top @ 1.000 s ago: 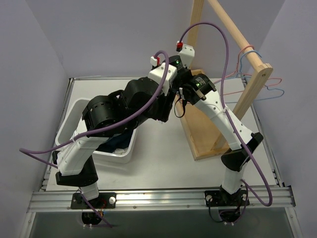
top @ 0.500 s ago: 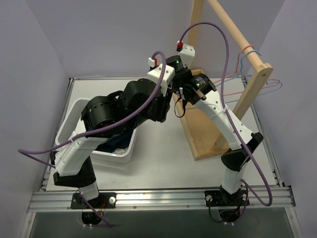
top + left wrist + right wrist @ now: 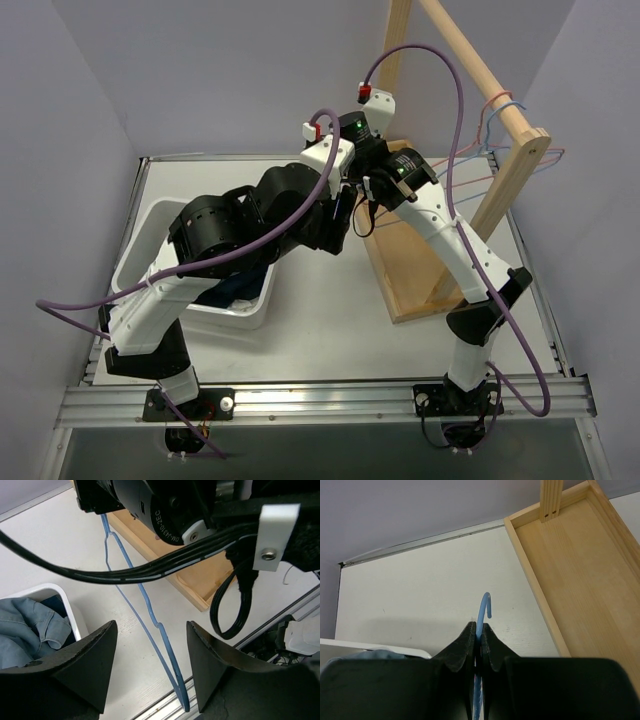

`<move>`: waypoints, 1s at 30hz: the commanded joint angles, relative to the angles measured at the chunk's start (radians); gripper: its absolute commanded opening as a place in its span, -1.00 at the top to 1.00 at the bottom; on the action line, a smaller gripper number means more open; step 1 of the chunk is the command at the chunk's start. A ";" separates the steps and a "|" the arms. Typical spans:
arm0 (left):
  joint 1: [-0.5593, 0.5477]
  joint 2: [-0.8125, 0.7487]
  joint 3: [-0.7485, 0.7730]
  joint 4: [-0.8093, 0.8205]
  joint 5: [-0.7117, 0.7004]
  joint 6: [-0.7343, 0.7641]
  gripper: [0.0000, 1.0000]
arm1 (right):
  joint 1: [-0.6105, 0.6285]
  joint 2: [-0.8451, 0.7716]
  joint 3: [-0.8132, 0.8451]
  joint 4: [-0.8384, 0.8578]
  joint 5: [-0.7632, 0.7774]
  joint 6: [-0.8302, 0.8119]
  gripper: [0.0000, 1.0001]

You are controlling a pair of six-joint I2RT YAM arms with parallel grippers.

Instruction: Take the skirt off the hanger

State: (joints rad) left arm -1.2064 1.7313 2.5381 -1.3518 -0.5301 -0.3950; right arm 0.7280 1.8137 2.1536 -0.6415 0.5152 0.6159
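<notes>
**Grip loosened on the left, skirt nowhere in sight**

Over the last second my left gripper [image 3: 151,626] spread a little, then began to close, and its fingers now stand well apart with nothing held between the pads. The thin light-blue wire hanger [image 3: 149,605] reaches in between them, untouched. My right gripper [image 3: 477,628] is clamped on that hanger just under its hook and has not changed.

The hangers on the wooden rack's rail [image 3: 480,75] sit at a different angle than before, so I judge they are swinging. One of them is the thin pink-red wire hanger [image 3: 493,99]. It looks like bare wire, though it is small in the top view.

I cannot find the white pleated skirt in any view. It may lie under my arms or in the white plastic bin [image 3: 240,308]. There I see only a light-blue denim shirt [image 3: 30,625] and a dark-blue garment [image 3: 235,285]. I therefore cannot tell whether the removal is done.

My two wrists crowd together above the white bench [image 3: 320,340]. The right arm's black cables [image 3: 222,605] hang across my left camera, and the rack's wooden tray [image 3: 410,270] lies just beneath.
</notes>
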 commanded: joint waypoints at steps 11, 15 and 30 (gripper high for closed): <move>0.018 -0.076 -0.055 -0.310 -0.027 -0.001 0.95 | 0.007 -0.028 0.048 0.009 0.003 -0.027 1.00; 0.047 -0.087 -0.026 -0.311 -0.045 0.025 0.95 | 0.007 -0.051 0.029 0.032 -0.107 -0.077 0.01; 0.361 -0.205 -0.147 -0.136 0.177 0.191 0.95 | 0.008 -0.295 -0.034 0.032 -0.433 -0.062 -1.00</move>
State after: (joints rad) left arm -0.8864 1.5360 2.4065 -1.3659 -0.4374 -0.2764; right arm 0.7280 1.6260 2.1185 -0.6476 0.2367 0.5507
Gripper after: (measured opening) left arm 0.053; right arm 0.998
